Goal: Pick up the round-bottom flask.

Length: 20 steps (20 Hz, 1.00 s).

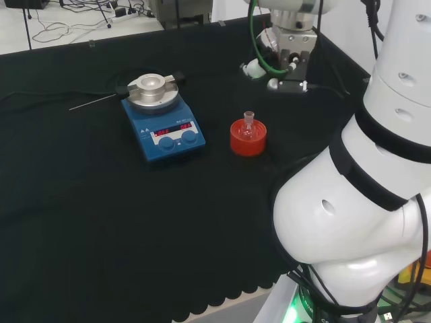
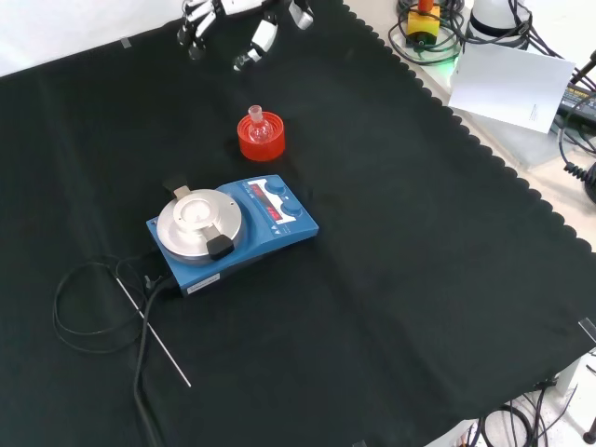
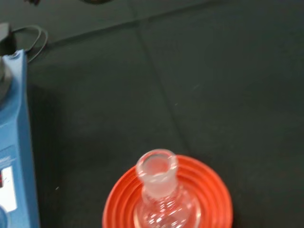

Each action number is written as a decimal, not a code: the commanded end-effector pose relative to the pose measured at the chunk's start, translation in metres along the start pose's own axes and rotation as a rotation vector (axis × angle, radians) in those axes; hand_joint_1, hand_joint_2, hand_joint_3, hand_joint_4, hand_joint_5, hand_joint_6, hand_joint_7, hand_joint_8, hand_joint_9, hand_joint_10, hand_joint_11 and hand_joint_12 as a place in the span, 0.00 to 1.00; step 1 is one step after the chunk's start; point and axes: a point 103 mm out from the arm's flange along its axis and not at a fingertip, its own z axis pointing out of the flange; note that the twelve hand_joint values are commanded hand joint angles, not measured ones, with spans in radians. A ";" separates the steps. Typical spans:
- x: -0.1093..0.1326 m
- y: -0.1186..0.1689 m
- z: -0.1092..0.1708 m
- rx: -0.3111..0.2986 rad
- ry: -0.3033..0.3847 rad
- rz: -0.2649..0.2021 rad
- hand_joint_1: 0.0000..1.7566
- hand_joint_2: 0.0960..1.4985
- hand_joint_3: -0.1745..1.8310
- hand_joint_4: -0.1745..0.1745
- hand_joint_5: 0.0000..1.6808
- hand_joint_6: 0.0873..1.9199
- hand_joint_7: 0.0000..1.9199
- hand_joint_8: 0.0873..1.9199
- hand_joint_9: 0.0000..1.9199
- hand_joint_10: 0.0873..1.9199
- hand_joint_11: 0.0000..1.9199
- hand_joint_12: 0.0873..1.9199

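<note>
Above the table (image 2: 391,279), the robot hand (image 2: 244,23) hangs open and empty, approaching; next it must descend onto the flask (image 2: 260,124).

1. In the front view, the round-bottom flask (image 2: 258,128) stands upright on its ribbed ring stand (image 2: 262,142).
2. The stirrer plate (image 2: 233,233) lies nearer than the stand and slightly left.
3. A thin rod (image 2: 154,337) lies on the cloth (image 2: 419,279), left of the plate.
4. The hand (image 2: 223,23) hangs farther off, apart from the flask.
</note>
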 end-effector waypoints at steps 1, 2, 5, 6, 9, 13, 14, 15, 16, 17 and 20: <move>-0.006 -0.011 0.050 0.076 0.033 0.011 0.47 0.47 0.37 0.35 0.35 0.17 0.10 0.30 0.19 0.33 0.00 0.68; -0.008 -0.012 0.055 0.085 0.042 0.014 0.48 0.46 0.38 0.35 0.35 0.18 0.10 0.30 0.19 0.33 0.00 0.68; -0.012 -0.015 0.068 0.101 0.050 0.014 0.48 0.44 0.40 0.35 0.35 0.19 0.11 0.31 0.20 0.33 0.00 0.69; -0.012 -0.016 0.070 0.105 0.050 0.013 0.49 0.44 0.40 0.35 0.35 0.19 0.11 0.31 0.20 0.33 0.00 0.69; -0.014 -0.018 0.076 0.114 0.051 0.008 0.49 0.44 0.40 0.35 0.36 0.19 0.11 0.31 0.20 0.33 0.00 0.69; -0.014 -0.023 0.080 0.108 0.052 -0.009 0.49 0.43 0.40 0.35 0.36 0.20 0.11 0.31 0.20 0.33 0.00 0.69; -0.014 -0.024 0.081 0.107 0.051 -0.010 0.49 0.43 0.40 0.35 0.35 0.20 0.11 0.31 0.20 0.33 0.00 0.70; -0.015 -0.026 0.081 0.103 0.051 -0.012 0.49 0.42 0.40 0.36 0.35 0.20 0.11 0.31 0.20 0.33 0.00 0.70; -0.017 -0.027 0.081 0.102 0.054 -0.012 0.49 0.42 0.40 0.36 0.35 0.20 0.12 0.31 0.20 0.33 0.00 0.70; -0.018 -0.029 0.082 0.098 0.053 -0.014 0.49 0.42 0.40 0.36 0.35 0.20 0.12 0.31 0.20 0.33 0.00 0.70; -0.021 -0.034 0.086 0.093 0.057 -0.016 0.49 0.41 0.41 0.36 0.35 0.21 0.12 0.31 0.21 0.33 0.00 0.70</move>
